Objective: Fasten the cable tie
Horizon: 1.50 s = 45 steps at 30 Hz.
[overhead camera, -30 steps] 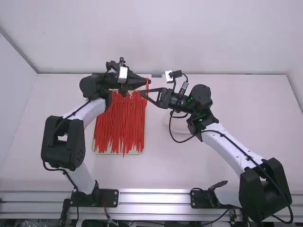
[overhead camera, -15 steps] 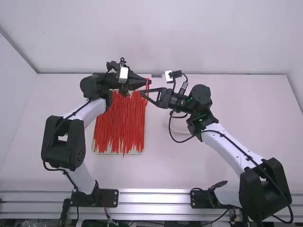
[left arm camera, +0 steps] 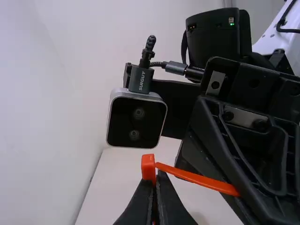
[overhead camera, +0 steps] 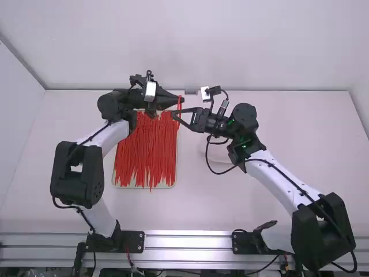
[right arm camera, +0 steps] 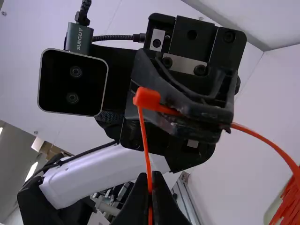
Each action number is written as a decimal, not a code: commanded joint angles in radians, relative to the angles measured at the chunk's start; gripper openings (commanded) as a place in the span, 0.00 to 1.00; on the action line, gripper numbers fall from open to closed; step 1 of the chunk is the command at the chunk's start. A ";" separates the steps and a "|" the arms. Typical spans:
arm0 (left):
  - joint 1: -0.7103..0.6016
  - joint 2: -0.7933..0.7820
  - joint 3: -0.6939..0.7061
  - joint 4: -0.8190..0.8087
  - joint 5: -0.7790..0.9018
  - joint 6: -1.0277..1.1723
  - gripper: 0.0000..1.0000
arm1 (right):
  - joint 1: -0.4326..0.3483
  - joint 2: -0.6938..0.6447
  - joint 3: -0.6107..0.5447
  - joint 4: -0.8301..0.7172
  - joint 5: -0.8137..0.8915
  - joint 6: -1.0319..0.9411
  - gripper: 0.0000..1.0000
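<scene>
The white desk (overhead camera: pixel 300 133) carries a heap of red cable ties (overhead camera: pixel 147 153). Over the heap's far end, both arms meet. The left fingers (left arm camera: pixel 140 204) are clamped tight just below the head of one tie (right arm camera: pixel 146 140). The right fingers (right arm camera: pixel 138 201) are pinched shut on its strap, and the tie hangs above the desk between them.

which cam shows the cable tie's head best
Right wrist view: the cable tie head is large and clear, with its strap. The left wrist view shows it nearly as well; the high view, only a red speck.
</scene>
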 commanded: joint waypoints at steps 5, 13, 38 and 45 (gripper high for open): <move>0.000 0.000 -0.002 0.008 -0.008 0.003 0.01 | -0.004 -0.003 -0.001 0.004 -0.006 -0.001 0.00; -0.001 0.000 -0.002 0.008 -0.004 0.000 0.01 | -0.006 -0.003 -0.001 0.008 -0.003 0.003 0.00; -0.015 0.000 -0.011 0.008 0.030 0.000 0.01 | -0.039 -0.003 0.001 0.085 0.031 0.055 0.00; -0.039 -0.008 -0.008 0.009 0.019 0.011 0.01 | -0.037 -0.003 0.000 0.079 0.037 0.034 0.00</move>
